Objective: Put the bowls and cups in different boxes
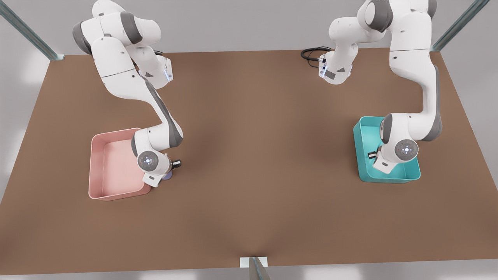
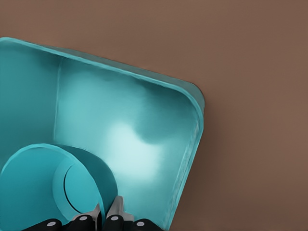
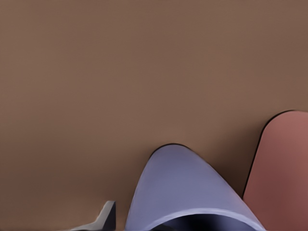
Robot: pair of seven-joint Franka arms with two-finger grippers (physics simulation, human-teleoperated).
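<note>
The left gripper (image 2: 107, 216) hangs inside the teal bin (image 1: 389, 179), which sits on the brown tabletop (image 1: 264, 155) toward the edge at the front view's right. In the left wrist view its two fingertips (image 2: 117, 210) are pinched together on the rim of the teal bowl (image 2: 48, 185), so the jaws are closed on that bowl; the bowl is tilted on edge, its open mouth facing the camera, over the bin's pale floor near one rounded corner. In the front view this arm's wrist covers the bowl. The right gripper (image 1: 165, 177) is down at the tabletop just beside the pale pink bin (image 1: 113, 194), which lies toward the edge at the front view's left, well apart from the teal bin. The lavender cup (image 3: 185, 192) stands directly under that gripper, outside the pink bin and close to its rounded corner (image 3: 281, 163). One dark fingertip (image 3: 107, 215) shows beside the cup's outer wall, but whether the jaws are open or clamped on the cup cannot be told.
</note>
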